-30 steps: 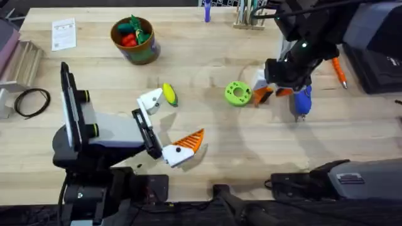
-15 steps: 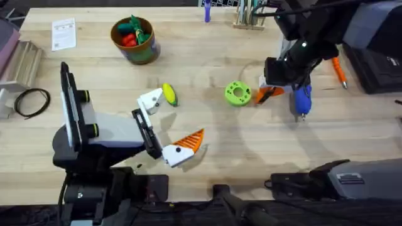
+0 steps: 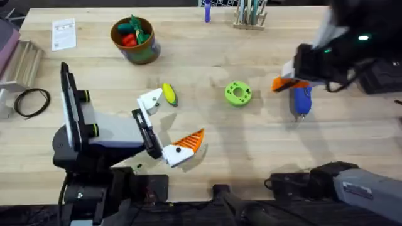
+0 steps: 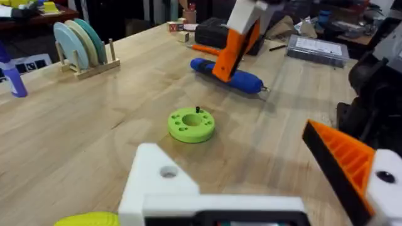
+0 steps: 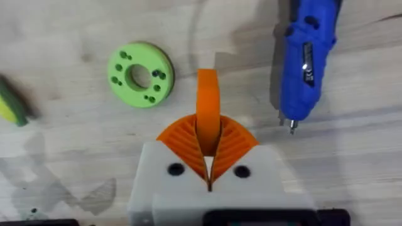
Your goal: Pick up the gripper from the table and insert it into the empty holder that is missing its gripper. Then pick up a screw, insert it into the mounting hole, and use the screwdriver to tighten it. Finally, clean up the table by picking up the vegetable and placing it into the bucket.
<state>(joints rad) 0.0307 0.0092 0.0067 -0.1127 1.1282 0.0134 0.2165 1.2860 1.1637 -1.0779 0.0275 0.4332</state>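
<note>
the right tool (image 5: 207, 169) is closed on the gripper (image 5: 208, 103), the small orange wedge, which stands out between its two ribbed pads and is lifted off the desk (image 3: 207, 59). in the overhead view this tool (image 3: 295, 80) is above the blue screwdriver (image 3: 302, 100), which lies flat on the desk well to the right of the green disc (image 3: 238, 93).

the left tool (image 3: 164, 129) rests wide open and holds nothing. one finger has its orange tip (image 3: 191, 141); the other is the bare white holder (image 3: 151, 100), with a round mounting hole (image 4: 168, 172) visible in the left wrist view. the vegetable (image 3: 169, 94), a yellow corn, lies touching or almost touching the holder, and the bucket (image 3: 134, 41) stands well apart at the far side.

i think the step in hand is to carry the gripper to the holder. to do it well, the right arm should travel high enough to pass over the green disc, then come down slowly. the wedge should be turned so its dark side and its shape agree with the holder before pushing. the corn is very near, so the approach is better from the open side, not to knock it. keep the grasp firm until the wedge is fully seated.
</note>
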